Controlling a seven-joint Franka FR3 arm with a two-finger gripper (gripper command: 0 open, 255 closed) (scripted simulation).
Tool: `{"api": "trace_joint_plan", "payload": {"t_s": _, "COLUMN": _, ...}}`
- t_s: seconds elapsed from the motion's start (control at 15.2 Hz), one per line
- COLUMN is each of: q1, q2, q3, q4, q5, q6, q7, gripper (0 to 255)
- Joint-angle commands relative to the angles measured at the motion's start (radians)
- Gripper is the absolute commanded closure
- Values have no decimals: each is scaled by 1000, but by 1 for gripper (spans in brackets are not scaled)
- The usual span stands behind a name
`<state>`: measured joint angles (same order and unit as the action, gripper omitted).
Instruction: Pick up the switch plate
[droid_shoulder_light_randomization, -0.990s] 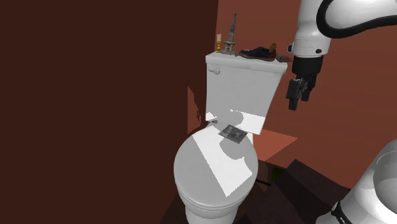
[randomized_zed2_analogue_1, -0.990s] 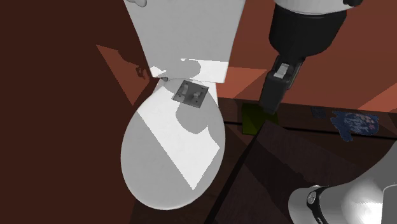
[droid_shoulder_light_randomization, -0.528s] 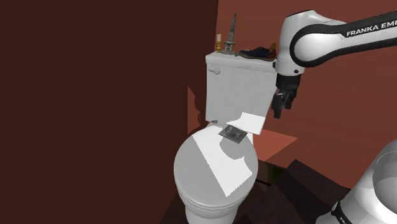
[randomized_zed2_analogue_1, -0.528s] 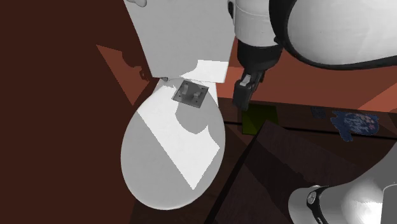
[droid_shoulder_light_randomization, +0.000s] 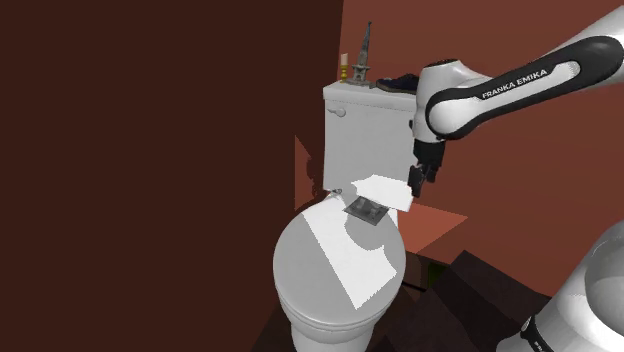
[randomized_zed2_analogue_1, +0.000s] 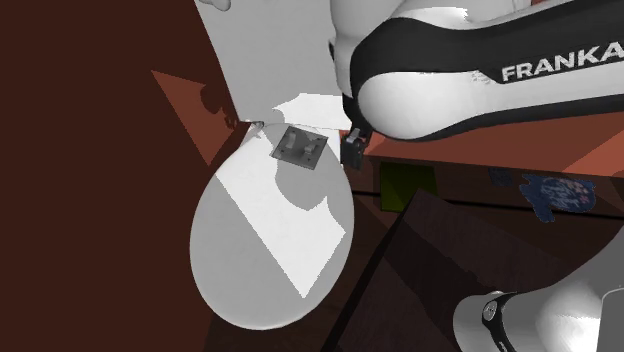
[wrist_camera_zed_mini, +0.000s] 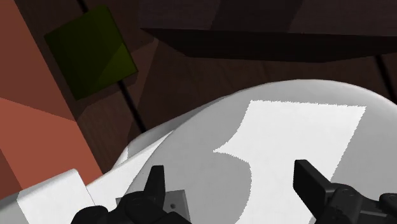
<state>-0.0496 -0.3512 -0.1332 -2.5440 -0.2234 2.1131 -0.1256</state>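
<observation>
The switch plate (droid_shoulder_light_randomization: 366, 209) is a small grey square with two toggles, lying flat at the back of the white toilet lid (droid_shoulder_light_randomization: 330, 270) just in front of the tank. It also shows in the second exterior view (randomized_zed2_analogue_1: 299, 148). My black gripper (droid_shoulder_light_randomization: 415, 178) hangs beside the tank, a short way to the shoulder view's right of the plate and a little above the lid. From the other side the gripper (randomized_zed2_analogue_1: 352, 148) is partly hidden behind the arm. In the wrist view the gripper (wrist_camera_zed_mini: 234, 184) is open over the lid (wrist_camera_zed_mini: 280, 146), with a corner of the plate (wrist_camera_zed_mini: 176, 202) by one finger.
On top of the white tank (droid_shoulder_light_randomization: 375, 130) stand a dark shoe (droid_shoulder_light_randomization: 400, 83), a small bottle (droid_shoulder_light_randomization: 344, 70) and a spire-shaped figure (droid_shoulder_light_randomization: 365, 50). A green block (randomized_zed2_analogue_1: 405, 185) lies on the dark floor beside the toilet, and a blue object (randomized_zed2_analogue_1: 555, 192) beyond. A dark wall closes the shoulder view's left.
The arm has swung toward the shoulder view's left and lower, bringing the gripper from beside the tank's top down near the plate. The plate has not moved.
</observation>
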Motion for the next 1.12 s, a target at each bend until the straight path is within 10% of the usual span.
{"api": "trace_joint_plan", "payload": {"t_s": 0.0, "q1": -3, "q2": 98, "q3": -11, "q4": 33, "q5": -11, "q6": 78, "q7": -11, "gripper": 0}}
{"api": "trace_joint_plan", "payload": {"t_s": 1.06, "q1": -50, "q2": 737, "q3": -45, "q4": 378, "q5": -33, "q6": 452, "q7": -104, "gripper": 0}}
